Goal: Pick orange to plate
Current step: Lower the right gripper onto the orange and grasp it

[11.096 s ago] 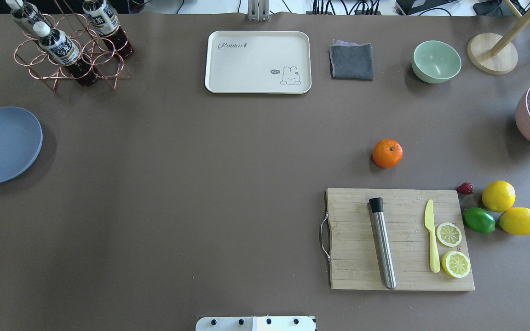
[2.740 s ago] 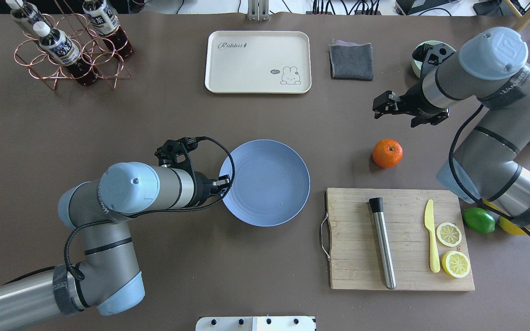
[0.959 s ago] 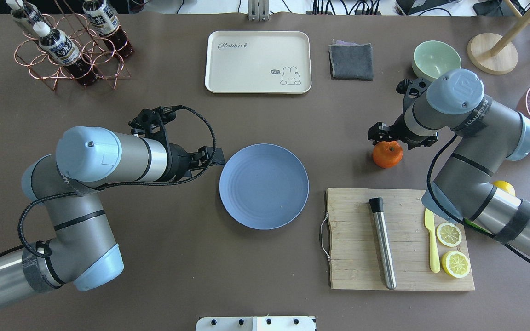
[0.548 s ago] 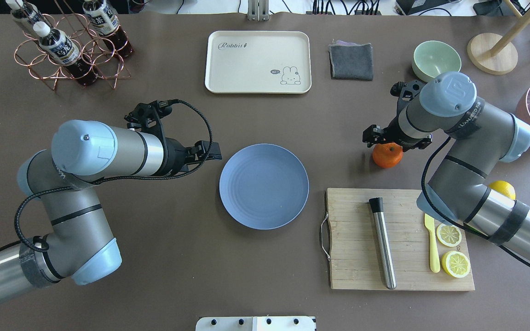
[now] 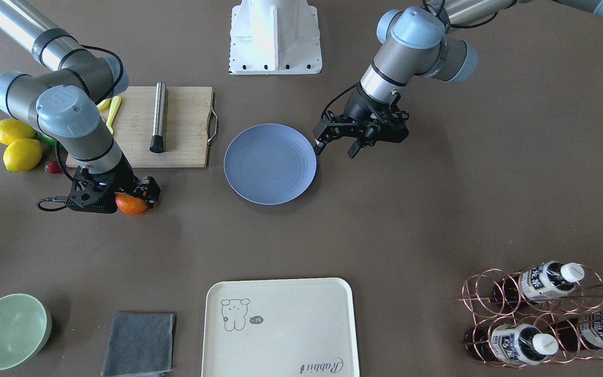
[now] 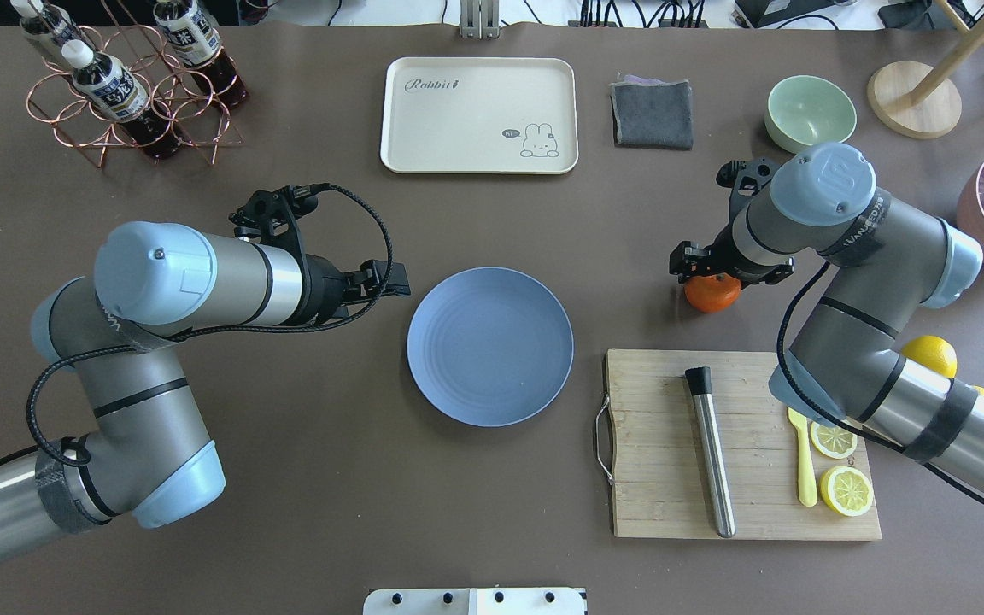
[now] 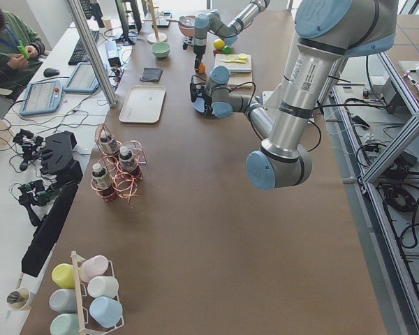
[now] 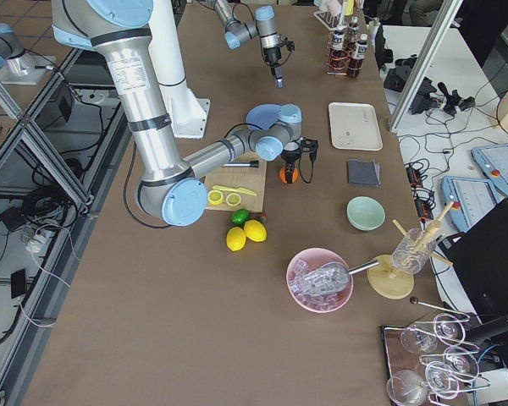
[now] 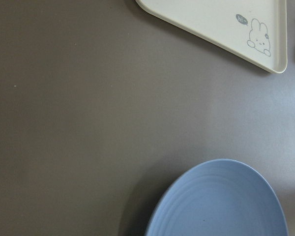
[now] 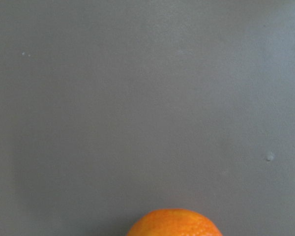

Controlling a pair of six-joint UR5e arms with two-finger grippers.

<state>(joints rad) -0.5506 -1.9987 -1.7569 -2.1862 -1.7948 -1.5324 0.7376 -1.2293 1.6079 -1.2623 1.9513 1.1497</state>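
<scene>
The orange (image 6: pixel 708 295) rests on the brown table just beyond the cutting board; its top also shows at the bottom edge of the right wrist view as the orange (image 10: pixel 174 223). My right gripper (image 6: pixel 718 275) has come down over it, with a finger closing in on each side, seen as the right gripper (image 5: pixel 133 198). The blue-lavender plate (image 6: pixel 490 346) lies empty at the table's middle. My left gripper (image 5: pixel 334 151) hovers open and empty just off the plate's rim, on the robot's left. In the left wrist view the plate (image 9: pixel 221 201) fills the lower right.
A wooden cutting board (image 6: pixel 663 478) carries a steel muddler (image 6: pixel 710 453), a yellow knife and lemon halves. A cream tray (image 6: pixel 479 115), grey cloth (image 6: pixel 652 113), green bowl (image 6: pixel 810 109) and bottle rack (image 6: pixel 129 85) line the far edge. Lemons (image 5: pixel 16 146) lie beside the board.
The left gripper let go of the plate and backed off its rim. The right gripper came down around the orange, which shifted slightly toward the plate.
</scene>
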